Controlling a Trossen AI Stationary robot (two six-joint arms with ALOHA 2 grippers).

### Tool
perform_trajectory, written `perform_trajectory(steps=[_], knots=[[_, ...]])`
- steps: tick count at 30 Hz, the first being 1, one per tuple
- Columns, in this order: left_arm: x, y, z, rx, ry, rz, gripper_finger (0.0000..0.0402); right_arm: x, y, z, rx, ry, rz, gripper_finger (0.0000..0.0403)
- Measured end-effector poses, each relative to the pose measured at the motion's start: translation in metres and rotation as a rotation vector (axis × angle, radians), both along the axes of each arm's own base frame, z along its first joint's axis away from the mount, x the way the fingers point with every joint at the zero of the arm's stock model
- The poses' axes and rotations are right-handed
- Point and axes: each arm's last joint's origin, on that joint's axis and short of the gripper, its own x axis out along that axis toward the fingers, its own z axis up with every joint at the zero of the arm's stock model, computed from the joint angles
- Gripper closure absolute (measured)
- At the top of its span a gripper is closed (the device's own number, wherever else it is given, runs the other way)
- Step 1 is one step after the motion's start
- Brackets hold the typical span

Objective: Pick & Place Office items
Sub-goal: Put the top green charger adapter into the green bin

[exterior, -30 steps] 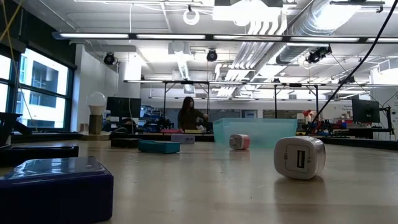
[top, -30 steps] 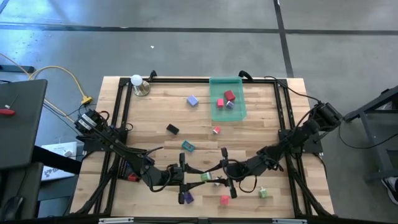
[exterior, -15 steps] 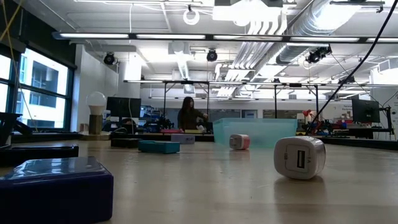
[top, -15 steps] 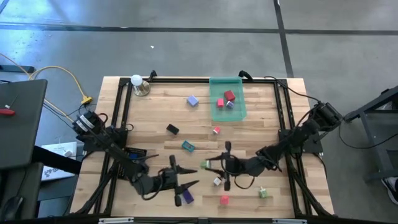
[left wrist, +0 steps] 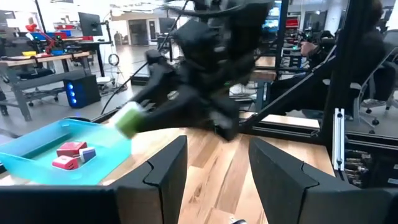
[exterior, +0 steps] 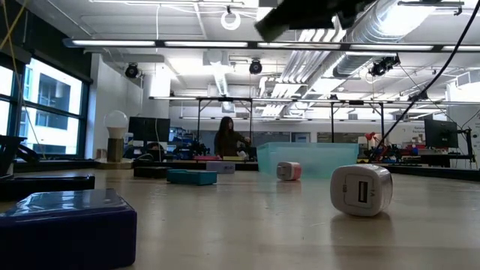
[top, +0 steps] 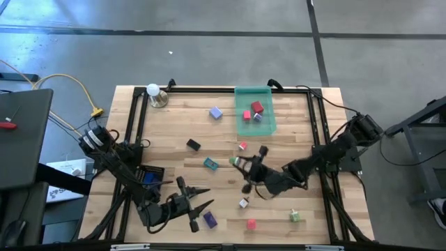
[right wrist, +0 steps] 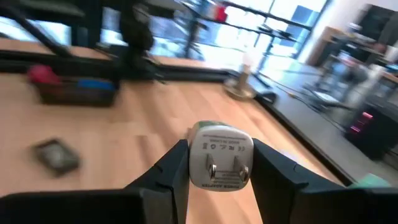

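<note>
The right gripper (right wrist: 214, 165) clamps a small white plug adapter (right wrist: 220, 156), a rounded glossy plastic cube with green trim and two metal prongs, above the wooden slat table (top: 174, 122) near the translucent teal tray (top: 255, 120). The left gripper (left wrist: 211, 171) hangs unclenched, holding nothing.

— How many trays?
— Two: one translucent teal tray (top: 240, 129), one black tray (top: 148, 174).
— Pieces in the teal one?
— Three: red block (top: 257, 107), pink block (top: 247, 115), purple-and-white piece (top: 258, 118).
— Loose on the bench (top: 174, 125)?
— Eight: lavender block (top: 216, 112), black block (top: 193, 144), small red piece (top: 242, 146), teal block (top: 210, 164), white charger cube (top: 243, 203), purple block (top: 208, 220), pink cube (top: 251, 224), green block (top: 295, 217).
— Others?
— One green-and-white plug (top: 237, 162) in the right gripper (top: 244, 164), and one white ball lamp (top: 153, 91).
</note>
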Motion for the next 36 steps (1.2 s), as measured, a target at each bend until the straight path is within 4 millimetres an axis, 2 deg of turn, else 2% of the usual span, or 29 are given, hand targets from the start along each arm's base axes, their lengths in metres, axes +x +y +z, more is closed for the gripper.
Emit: perform_trajectory(steps=[6,10,17,21,30,36], knots=[[-0.002,-0.002,0.000,0.001,0.002,-0.002,0.0238,0.013,-0.038,-0.005,-0.006,0.051,-0.104,0.0280],[-0.002,-0.002,-0.001,0.012,0.011,-0.002,0.0238,0.019,-0.073,-0.012,0.059,0.124,-0.146,0.0280],[-0.001,-0.002,-0.006,0.044,0.046,-0.002,0.0238,0.012,-0.143,-0.028,0.215,0.262,-0.349,0.0280],[-0.001,-0.002,-0.007,0.053,0.053,-0.002,0.0238,0.003,-0.176,-0.033,0.293,0.306,-0.467,0.0280],[-0.001,-0.002,-0.007,0.053,0.053,0.002,0.0238,-0.017,-0.228,-0.044,0.515,0.434,-0.510,0.0280],[-0.001,-0.002,-0.007,0.052,0.053,0.001,0.0238,-0.031,-0.250,-0.050,0.674,0.502,-0.500,0.0279]])
